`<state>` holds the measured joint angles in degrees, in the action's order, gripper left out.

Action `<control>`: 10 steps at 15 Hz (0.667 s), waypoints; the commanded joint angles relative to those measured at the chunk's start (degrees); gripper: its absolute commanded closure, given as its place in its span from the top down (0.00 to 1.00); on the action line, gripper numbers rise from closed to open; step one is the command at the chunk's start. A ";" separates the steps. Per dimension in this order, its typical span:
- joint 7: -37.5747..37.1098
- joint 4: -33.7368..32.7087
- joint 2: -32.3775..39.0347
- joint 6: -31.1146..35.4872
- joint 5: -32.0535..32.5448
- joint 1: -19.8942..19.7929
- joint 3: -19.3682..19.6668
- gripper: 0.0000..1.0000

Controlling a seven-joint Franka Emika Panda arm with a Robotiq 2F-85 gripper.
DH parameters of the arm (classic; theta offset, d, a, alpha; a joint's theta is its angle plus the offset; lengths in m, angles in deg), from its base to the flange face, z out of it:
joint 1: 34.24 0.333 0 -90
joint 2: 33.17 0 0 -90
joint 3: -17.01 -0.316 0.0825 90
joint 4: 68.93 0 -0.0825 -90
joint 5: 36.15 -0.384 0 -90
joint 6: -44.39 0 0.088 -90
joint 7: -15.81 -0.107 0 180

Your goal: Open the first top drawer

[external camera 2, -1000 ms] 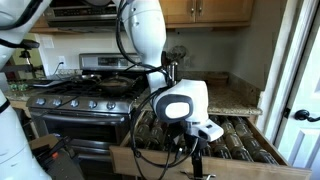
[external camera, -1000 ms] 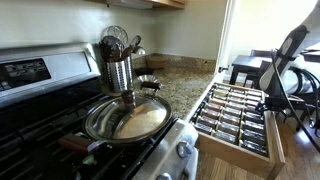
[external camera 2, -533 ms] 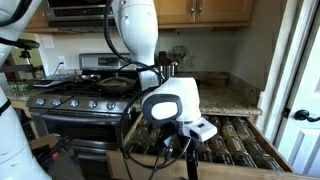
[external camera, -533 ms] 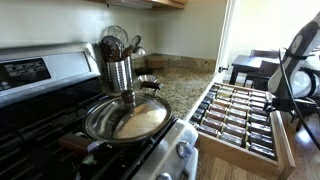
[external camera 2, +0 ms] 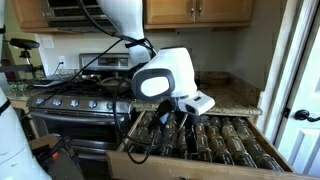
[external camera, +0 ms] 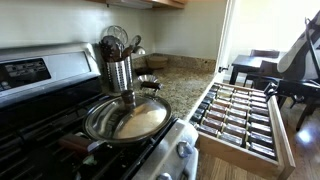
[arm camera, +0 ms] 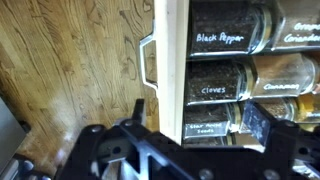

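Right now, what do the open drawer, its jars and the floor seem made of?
First top drawer: pale wood sides, probably; grain unclear. Spice jars: clear, likely glass; contents show through. Floor: brown wood or laminate; visible grain.

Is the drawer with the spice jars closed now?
No, the drawer stands pulled far out from the counter, with its rows of spice jars open to view.

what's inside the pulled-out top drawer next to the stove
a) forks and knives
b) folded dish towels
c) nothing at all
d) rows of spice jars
D: the top drawer stands open in both exterior views, with rows of dark-lidded spice jars lying in it. In the wrist view the labels can be read, for example on the Black Pepper jar.
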<state>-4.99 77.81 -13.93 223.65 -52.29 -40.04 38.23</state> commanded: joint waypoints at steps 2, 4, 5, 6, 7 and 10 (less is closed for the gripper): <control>3.52 3.16 -10.50 -4.08 0.60 -2.68 -2.06 1.00; 2.28 1.03 -6.58 -2.08 0.10 -1.00 -1.01 1.00; 2.64 1.04 -7.74 -2.57 0.10 -1.27 -1.47 1.00; 2.73 1.10 -8.55 -2.88 0.10 -1.33 -1.66 1.00; 2.76 1.18 -8.88 -2.94 0.11 -1.38 -1.78 1.00; 2.52 1.43 -8.93 -2.84 0.66 -2.73 -2.96 1.00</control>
<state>-2.15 79.25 -22.86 220.71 -52.17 -41.61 36.29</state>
